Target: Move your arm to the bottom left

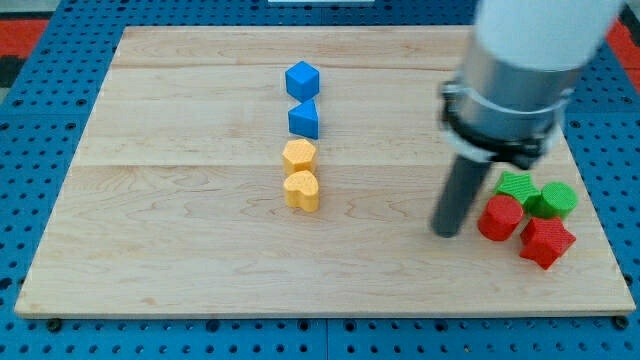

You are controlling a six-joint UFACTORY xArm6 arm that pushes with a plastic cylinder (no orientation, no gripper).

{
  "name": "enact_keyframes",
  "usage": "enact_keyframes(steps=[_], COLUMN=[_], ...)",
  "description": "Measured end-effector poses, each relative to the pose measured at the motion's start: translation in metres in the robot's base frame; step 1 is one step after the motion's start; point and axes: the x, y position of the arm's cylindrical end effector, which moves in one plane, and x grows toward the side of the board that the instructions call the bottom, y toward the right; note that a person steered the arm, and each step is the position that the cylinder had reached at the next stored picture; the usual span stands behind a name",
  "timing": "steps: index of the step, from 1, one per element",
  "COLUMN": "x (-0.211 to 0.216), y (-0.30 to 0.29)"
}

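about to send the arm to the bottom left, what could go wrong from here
My tip rests just left of the red cylinder, so the start could nudge it. A path drifting towards the view's top could clip the yellow heart block, lowest in the column under the blue blocks.

You have a pale wooden board [180, 230] resting on a blue pegboard [40, 120]. Near its middle runs a column of four blocks — a blue cube [301, 79], a blue wedge-like block [304, 120], a yellow block [298, 156], then a yellow heart [301, 190]. At the view's right sit a green block [517, 186], a green cylinder [553, 200], a red cylinder [499, 217] and a red block [546, 242] — all clustered close.
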Motion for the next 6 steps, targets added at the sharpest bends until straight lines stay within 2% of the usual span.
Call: enact_keyframes(steps=[1,4,5,6], x=[0.000,0.023,0.016,-0.002], y=[-0.091,-0.293,-0.337,-0.338])
